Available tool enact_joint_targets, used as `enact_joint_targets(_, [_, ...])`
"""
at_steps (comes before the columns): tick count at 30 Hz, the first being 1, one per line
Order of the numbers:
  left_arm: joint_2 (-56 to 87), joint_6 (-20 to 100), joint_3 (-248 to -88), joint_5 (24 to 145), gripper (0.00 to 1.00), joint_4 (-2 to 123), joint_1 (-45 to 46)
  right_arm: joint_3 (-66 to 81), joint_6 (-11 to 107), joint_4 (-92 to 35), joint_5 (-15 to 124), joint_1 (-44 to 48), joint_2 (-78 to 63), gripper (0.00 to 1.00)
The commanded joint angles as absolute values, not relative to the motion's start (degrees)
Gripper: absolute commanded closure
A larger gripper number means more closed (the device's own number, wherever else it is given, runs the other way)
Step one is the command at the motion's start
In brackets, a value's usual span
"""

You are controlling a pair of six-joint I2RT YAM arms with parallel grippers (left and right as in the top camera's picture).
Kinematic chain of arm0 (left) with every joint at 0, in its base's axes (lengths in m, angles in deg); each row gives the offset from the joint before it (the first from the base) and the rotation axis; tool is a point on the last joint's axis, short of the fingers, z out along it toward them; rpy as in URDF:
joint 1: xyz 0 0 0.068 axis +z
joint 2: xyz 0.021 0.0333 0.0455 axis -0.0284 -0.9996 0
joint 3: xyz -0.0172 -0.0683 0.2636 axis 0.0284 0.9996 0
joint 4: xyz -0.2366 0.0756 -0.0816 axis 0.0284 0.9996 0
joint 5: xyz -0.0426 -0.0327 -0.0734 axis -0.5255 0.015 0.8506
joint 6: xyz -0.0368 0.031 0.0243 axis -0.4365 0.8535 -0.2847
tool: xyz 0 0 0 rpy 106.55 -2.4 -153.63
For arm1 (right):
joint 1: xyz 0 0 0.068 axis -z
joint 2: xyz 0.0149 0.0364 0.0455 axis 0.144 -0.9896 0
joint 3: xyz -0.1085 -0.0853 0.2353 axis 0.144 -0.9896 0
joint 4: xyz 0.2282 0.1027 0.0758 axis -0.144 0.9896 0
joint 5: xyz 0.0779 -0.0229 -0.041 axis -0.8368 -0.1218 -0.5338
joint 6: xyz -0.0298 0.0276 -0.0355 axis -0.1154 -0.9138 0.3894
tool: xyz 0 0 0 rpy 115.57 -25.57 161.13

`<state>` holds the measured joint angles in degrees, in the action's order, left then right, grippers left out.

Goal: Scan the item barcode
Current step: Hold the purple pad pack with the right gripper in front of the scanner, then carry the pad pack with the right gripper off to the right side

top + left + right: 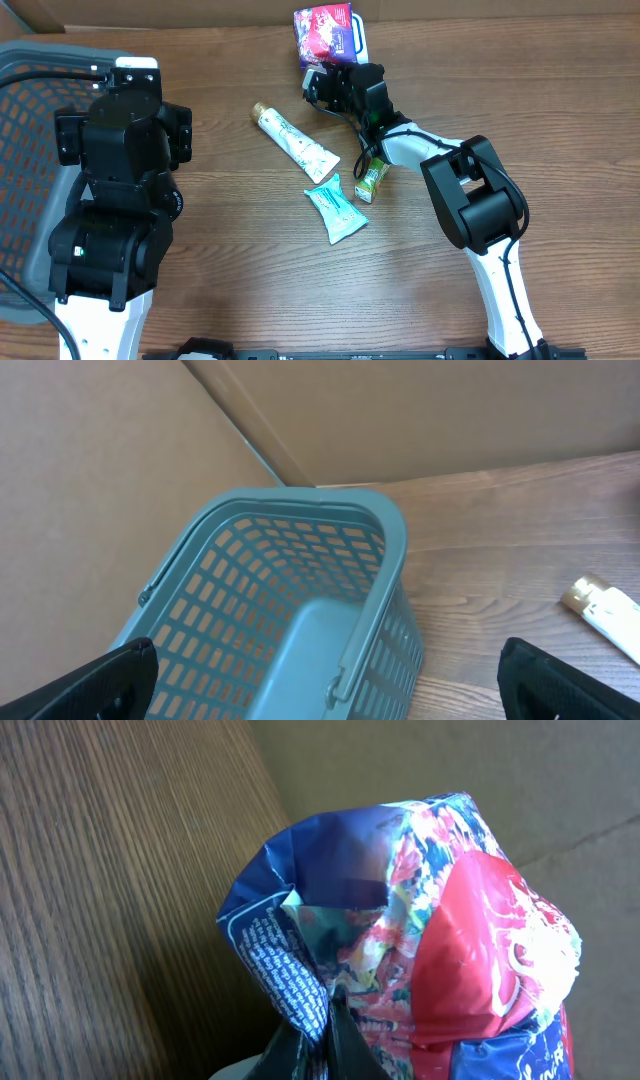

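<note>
Wood-grain desk (570, 110) carries everything, and at its left edge, nearest the robot, the left gripper (335, 690) hangs spread wide over the blue-grey basket (395, 550), holding nothing. Further out, mid-desk, lie a teal sachet (336, 208), a small green sachet (372, 178) and a white tube (297, 142), none of them touched. At the far edge the right gripper (325, 82) is pinched tight on a crumpled fold of the red-and-blue snack bag (450, 940); whether the bag is lifted I cannot tell. The item looks secured, and a scanner shows behind it, but no barcode does, so the scan itself seems left to do.
</note>
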<state>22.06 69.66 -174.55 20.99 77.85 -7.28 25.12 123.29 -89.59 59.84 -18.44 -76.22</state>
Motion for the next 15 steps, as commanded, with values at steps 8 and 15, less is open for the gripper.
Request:
enact_joint_targets(8, [22.6, 70.1, -174.6, 21.1, 0.01, 77.6, -7.3, 25.9, 123.7, -89.1, 61.9, -18.8, -71.7, 0.96])
enact_joint_targets(15, [22.6, 70.1, -174.6, 21.1, 0.00, 77.6, -7.3, 25.9, 131.1, -83.7, 63.2, -18.8, -63.4, 0.96])
